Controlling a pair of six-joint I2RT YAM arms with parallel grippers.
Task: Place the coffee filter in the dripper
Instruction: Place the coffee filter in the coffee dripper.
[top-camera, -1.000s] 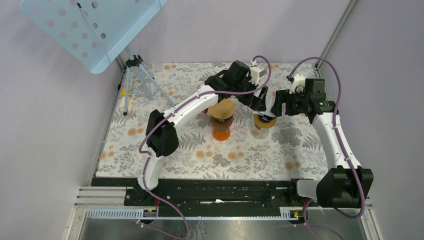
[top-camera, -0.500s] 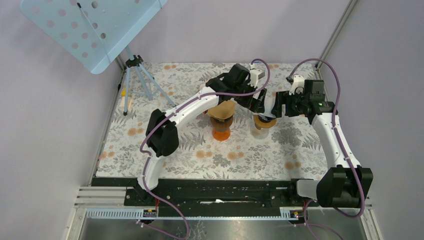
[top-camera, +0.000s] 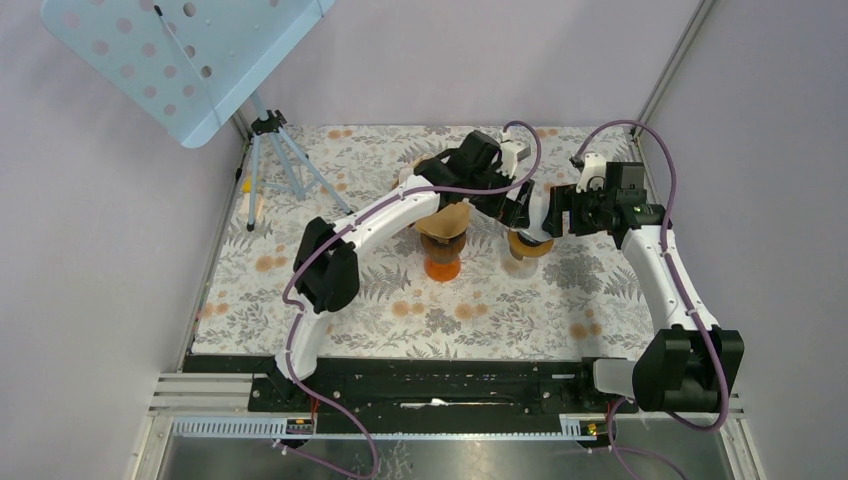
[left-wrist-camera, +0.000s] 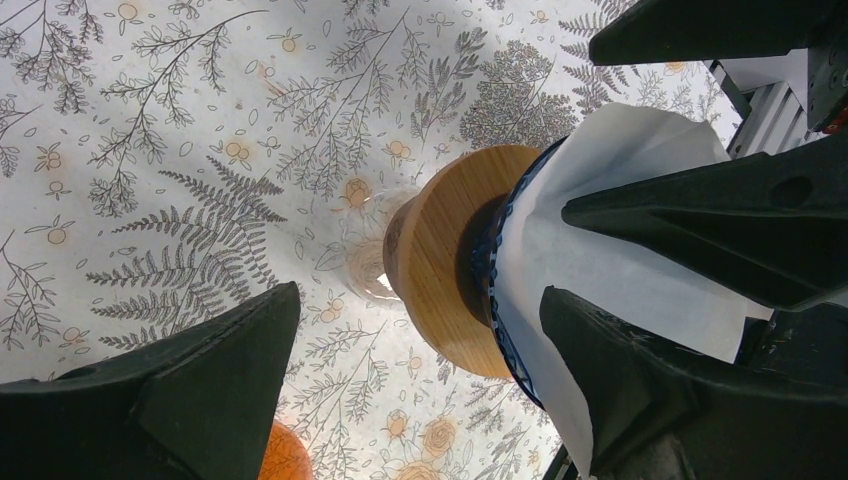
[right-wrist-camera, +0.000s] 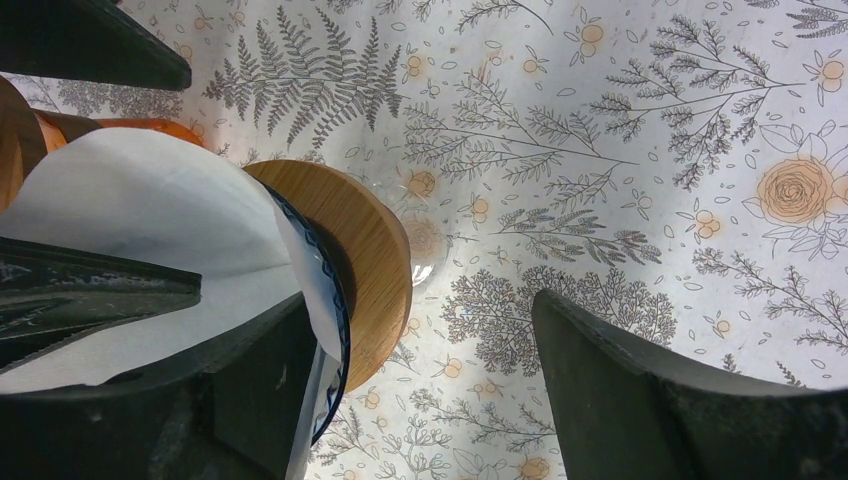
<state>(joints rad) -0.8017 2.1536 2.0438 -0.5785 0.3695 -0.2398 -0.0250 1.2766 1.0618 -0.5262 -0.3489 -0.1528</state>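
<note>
A glass dripper with a wooden collar stands right of the mat's middle. It also shows in the left wrist view and the right wrist view. A white paper filter sits in its blue-rimmed cone, and it also shows in the right wrist view. My left gripper is open and straddles the rim, with one finger over the filter. My right gripper is open and straddles the opposite rim, with its left finger against the paper. In the top view both grippers, left and right, meet over the dripper.
An orange dripper holding a brown filter stands just left of the wooden-collared one, under the left arm. A tripod with a perforated blue panel stands at the back left. The floral mat covers the table.
The right wrist has barely moved. The left wrist has turned a little. The filter and dripper stay where they were.
</note>
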